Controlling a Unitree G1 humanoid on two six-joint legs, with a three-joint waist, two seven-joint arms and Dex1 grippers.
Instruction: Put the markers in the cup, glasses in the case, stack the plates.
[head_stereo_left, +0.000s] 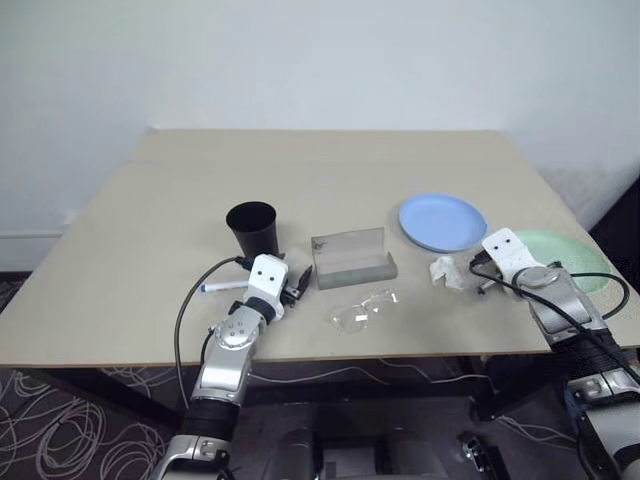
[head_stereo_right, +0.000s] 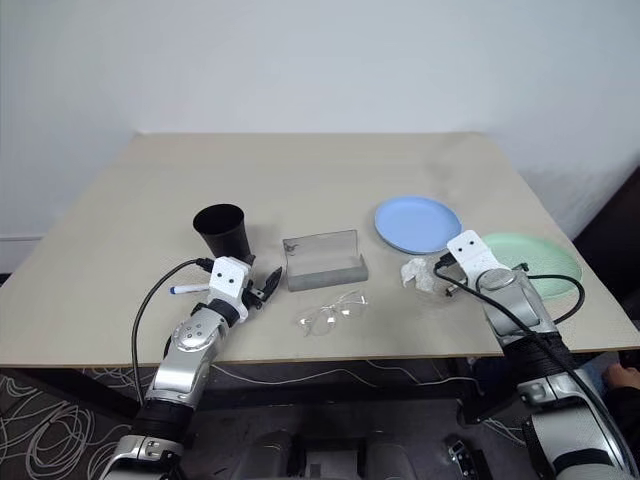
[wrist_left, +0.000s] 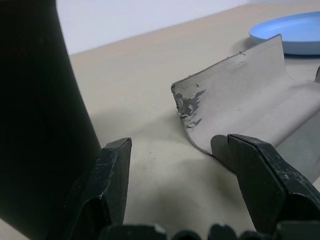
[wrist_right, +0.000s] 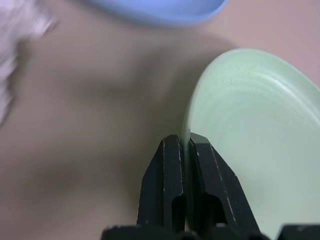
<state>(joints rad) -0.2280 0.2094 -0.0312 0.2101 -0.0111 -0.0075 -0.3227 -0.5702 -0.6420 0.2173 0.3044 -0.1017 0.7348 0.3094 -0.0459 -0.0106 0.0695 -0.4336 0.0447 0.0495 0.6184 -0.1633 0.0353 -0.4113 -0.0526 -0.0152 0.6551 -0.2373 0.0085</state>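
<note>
The right gripper has its jaws clamped on the near rim of the mint green plate, the thin edge pinched between the two black fingers. That plate sits at the right side of the counter, and the light blue plate lies just beyond it and towards the middle, the two close but, as far as I can tell, not overlapping. So the stacking move turns on this: the blue plate lies ahead of the clamped jaws and a little to the robot's left, a short carry away, and the right arm is plainly the nearer one for it. A crumpled bit of white tissue rests just beside the right gripper on its inner side; I would guess a low drag of the green plate could brush it.

The left gripper hangs with its jaws apart and nothing between them, pointing into the gap between the black cup and the open grey case. A blue-capped marker lies on the counter by the left wrist, its long axis running roughly across. The clear glasses rest in front of the case, nearer the robot, closer to the left arm than the right.
</note>
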